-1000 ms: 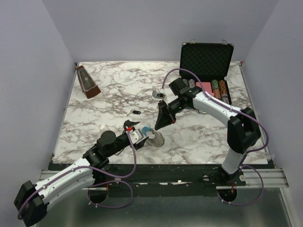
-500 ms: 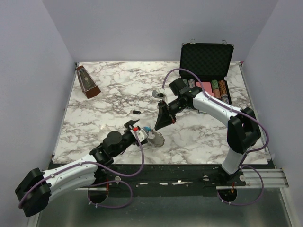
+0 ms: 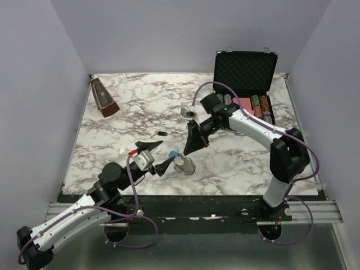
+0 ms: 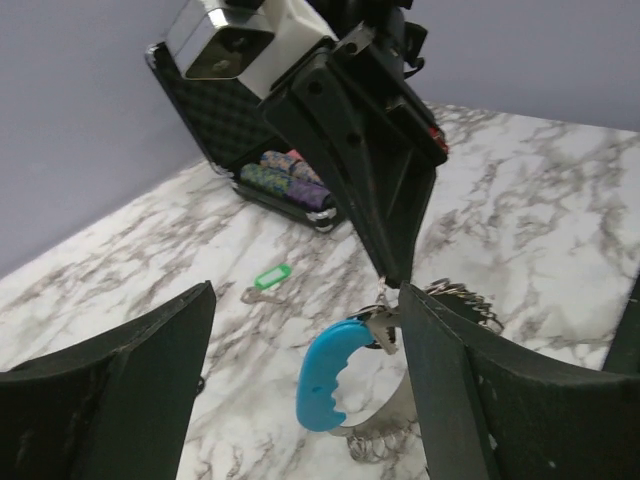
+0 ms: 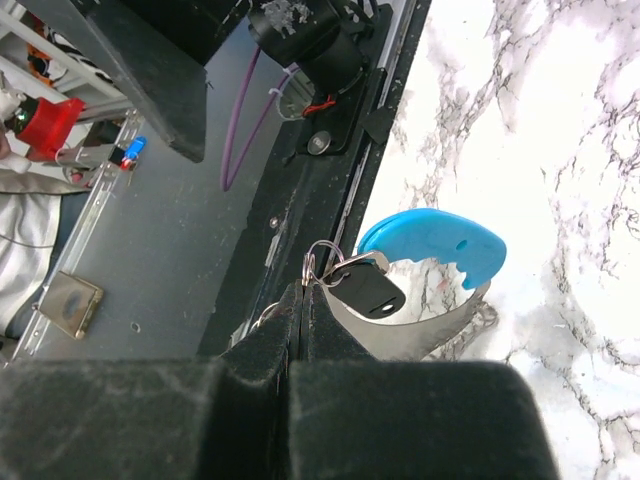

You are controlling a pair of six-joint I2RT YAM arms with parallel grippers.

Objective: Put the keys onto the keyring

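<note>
The keyring (image 3: 183, 165) hangs from my right gripper above the table's front middle, a silvery chain loop with a light blue curved section (image 4: 328, 388). My left gripper (image 3: 158, 156) is open just left of it and holds nothing. In the left wrist view its fingers (image 4: 120, 390) stand wide on either side of the blue section. My right gripper (image 3: 187, 151) is shut on the small split ring (image 5: 318, 265) of a black key (image 5: 368, 290), held at the keyring's metal band (image 5: 425, 330). A green key (image 4: 268, 279) lies on the table beyond. Another black key (image 3: 162, 134) lies further left.
An open black case (image 3: 244, 70) with striped poker chips (image 3: 256, 104) stands at the back right. A brown metronome (image 3: 104, 98) stands at the back left. The table's near edge runs just below the keyring.
My left gripper has risen beside the keyring's blue section and begun to close. The right gripper has stayed in place with the black key.
</note>
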